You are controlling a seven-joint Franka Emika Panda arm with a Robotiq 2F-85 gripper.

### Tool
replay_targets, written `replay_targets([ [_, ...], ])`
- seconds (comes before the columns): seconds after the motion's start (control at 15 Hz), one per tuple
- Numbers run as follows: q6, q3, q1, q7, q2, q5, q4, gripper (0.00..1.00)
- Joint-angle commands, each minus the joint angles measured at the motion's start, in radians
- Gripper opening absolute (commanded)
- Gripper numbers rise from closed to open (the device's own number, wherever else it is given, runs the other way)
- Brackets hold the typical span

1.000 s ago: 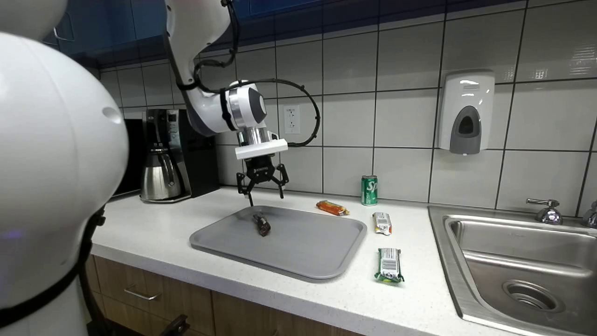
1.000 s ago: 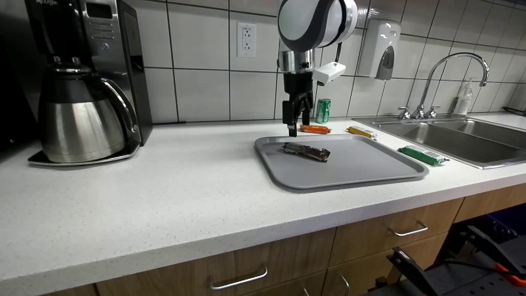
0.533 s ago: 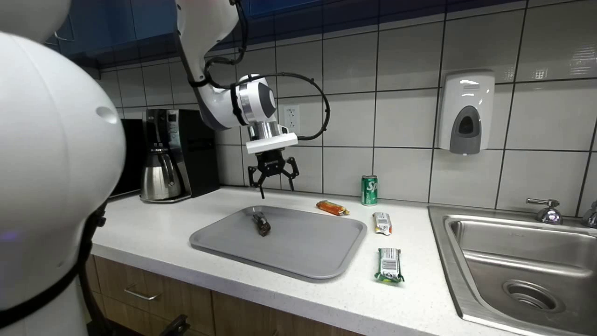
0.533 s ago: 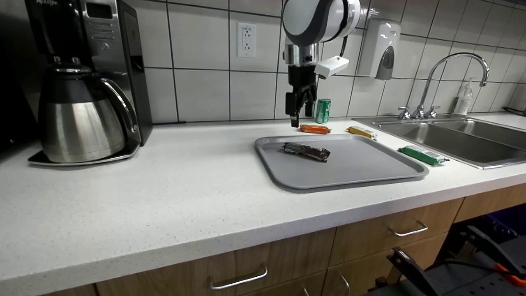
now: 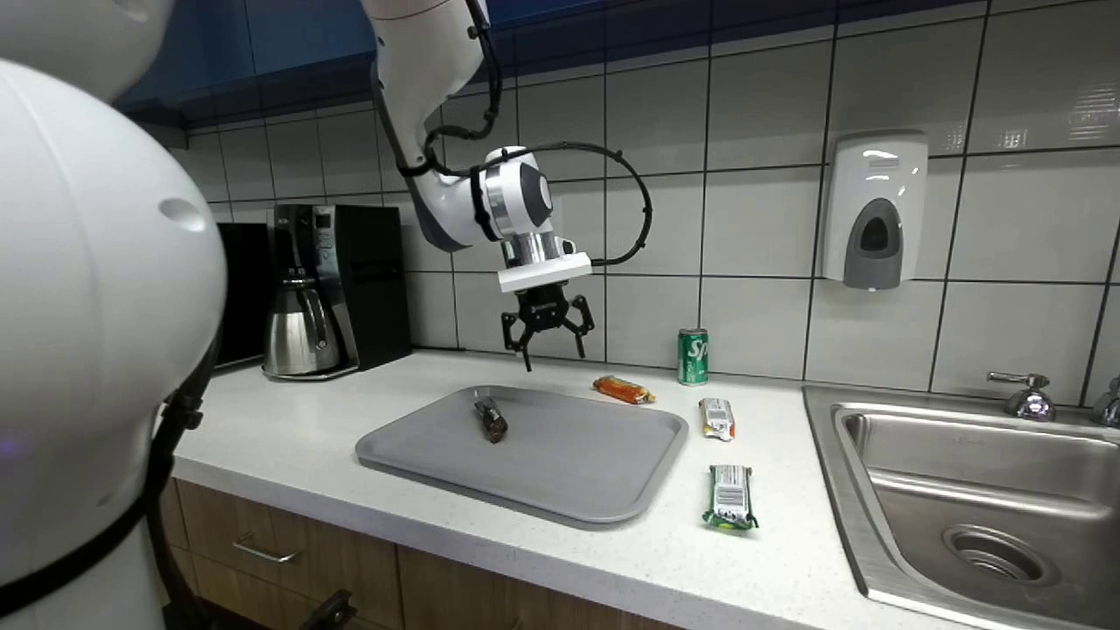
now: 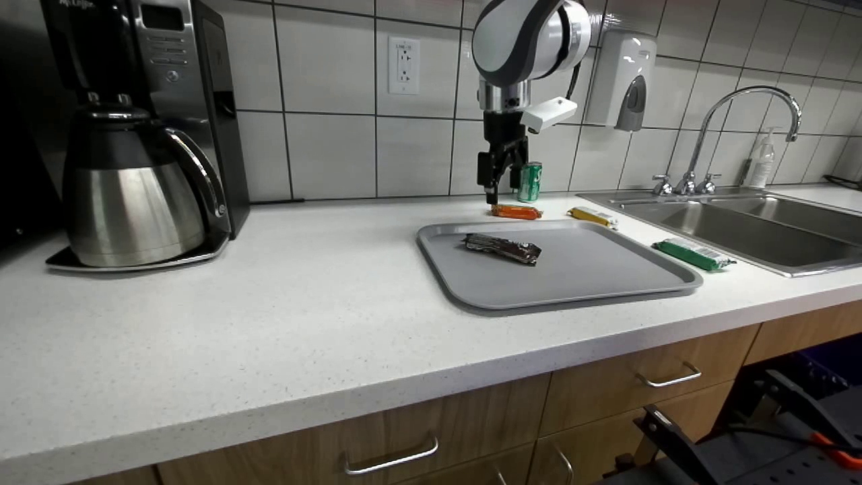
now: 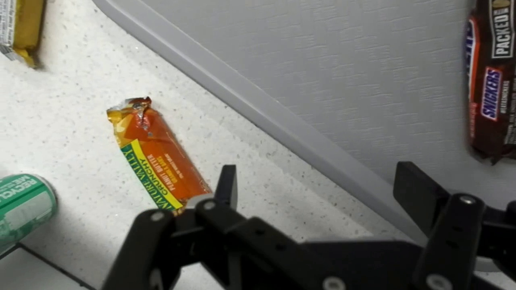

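Your gripper [image 5: 555, 360] has swung toward the Nature Valley Crunchy bar [image 7: 161, 161] on the countertop [image 6: 269, 303], its fingers [image 7: 419, 193] spread wide. Beside it, the gray tray [image 6: 586, 266] holds a Snickers bar [image 7: 489, 92]; a strip of countertop separates the tray's rim [image 7: 242, 95] from the Nature Valley Crunchy bar, with a Sprite can [image 5: 693, 357] near the tiled wall [image 5: 761, 219].

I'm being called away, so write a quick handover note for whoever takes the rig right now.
Gripper: open, holding nothing, in the air near the orange granola bar.
Done, by the look of it: Snickers bar lies loose on the gray tray.
Left outside it, on the counter: orange granola bar, yellow bar, green bar.
Also there: Sprite can, upright at the back.
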Motion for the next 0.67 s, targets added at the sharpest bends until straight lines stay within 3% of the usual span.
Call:
replay_targets([
  [0.0, -0.022, -0.003, -0.024, -0.011, 0.078, -0.003, 0.099, 1.00],
  [0.6, -0.046, -0.015, -0.088, -0.036, 0.197, 0.030, 0.268, 1.00],
])
